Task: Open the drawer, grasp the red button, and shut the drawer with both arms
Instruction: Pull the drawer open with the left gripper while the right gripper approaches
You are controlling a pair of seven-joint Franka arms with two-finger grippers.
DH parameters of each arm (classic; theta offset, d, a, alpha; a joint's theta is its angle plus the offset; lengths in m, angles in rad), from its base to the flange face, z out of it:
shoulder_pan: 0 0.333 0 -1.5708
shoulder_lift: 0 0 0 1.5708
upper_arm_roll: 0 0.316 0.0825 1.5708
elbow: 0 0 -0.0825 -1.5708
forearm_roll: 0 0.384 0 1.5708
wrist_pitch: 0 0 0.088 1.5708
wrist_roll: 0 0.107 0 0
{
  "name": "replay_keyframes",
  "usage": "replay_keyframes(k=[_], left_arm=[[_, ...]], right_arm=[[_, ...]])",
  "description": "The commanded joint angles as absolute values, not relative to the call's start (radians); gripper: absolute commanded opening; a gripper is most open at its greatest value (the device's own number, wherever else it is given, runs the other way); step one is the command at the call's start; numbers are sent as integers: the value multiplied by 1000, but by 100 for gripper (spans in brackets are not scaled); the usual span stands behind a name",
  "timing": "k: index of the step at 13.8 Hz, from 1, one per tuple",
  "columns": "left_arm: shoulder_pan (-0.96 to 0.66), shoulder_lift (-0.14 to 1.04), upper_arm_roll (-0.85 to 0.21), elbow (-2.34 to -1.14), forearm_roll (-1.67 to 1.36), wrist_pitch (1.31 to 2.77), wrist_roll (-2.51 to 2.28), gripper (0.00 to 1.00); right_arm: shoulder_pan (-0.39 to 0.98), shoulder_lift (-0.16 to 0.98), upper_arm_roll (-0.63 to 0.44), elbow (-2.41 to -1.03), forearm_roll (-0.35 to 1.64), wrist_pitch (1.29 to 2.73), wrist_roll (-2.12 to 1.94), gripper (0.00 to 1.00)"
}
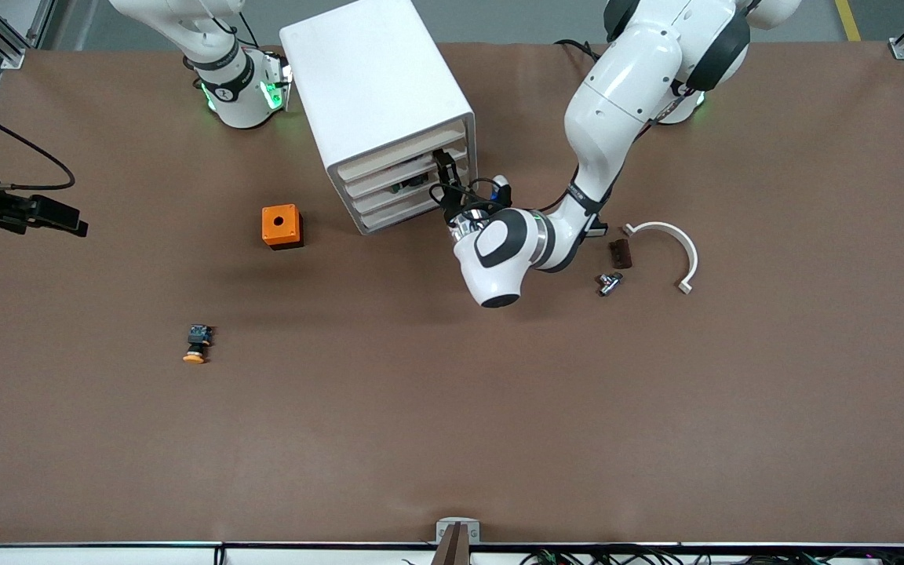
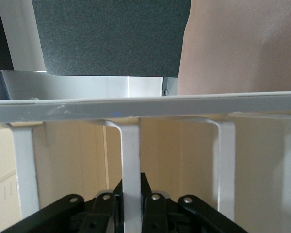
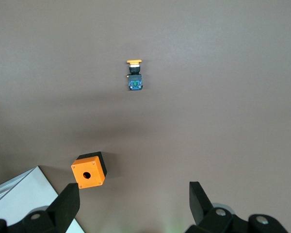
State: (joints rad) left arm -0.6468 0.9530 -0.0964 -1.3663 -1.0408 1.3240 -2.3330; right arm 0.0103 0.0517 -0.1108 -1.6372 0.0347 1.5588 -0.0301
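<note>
The white cabinet point(image 1: 373, 86) stands near the robots' bases, its stacked drawer fronts facing the front camera. My left gripper point(image 1: 442, 166) is at one of the lower drawers point(image 1: 389, 179). In the left wrist view that gripper point(image 2: 131, 204) is shut on a thin white handle strip point(image 2: 131, 160) in front of the cream drawer front point(image 2: 72, 160). The red-capped button is hidden. My right gripper point(image 3: 133, 204) hangs open and empty over the table well away from the cabinet.
An orange cube point(image 1: 281, 226) with a round hole sits beside the cabinet. A yellow-capped button point(image 1: 198, 344) lies nearer the front camera. By the left arm lie a white curved bracket point(image 1: 668, 251), a brown block point(image 1: 620, 253) and a metal fitting point(image 1: 609, 282).
</note>
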Motion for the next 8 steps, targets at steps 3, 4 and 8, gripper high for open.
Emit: replay_keyframes(k=[3, 4, 8], left_arm=[[-575, 956, -86, -1351, -1063, 1305, -2345, 8], [-551, 957, -86, -1348, -1063, 1307, -2344, 9], [-476, 957, -86, -1345, -1065, 1315, -2344, 10]], right_arm=[[1, 60, -95, -1614, 49, 1542, 4, 100], [8, 60, -92, -1615, 49, 1537, 56, 100], [61, 55, -92, -1618, 86, 1529, 225, 100]])
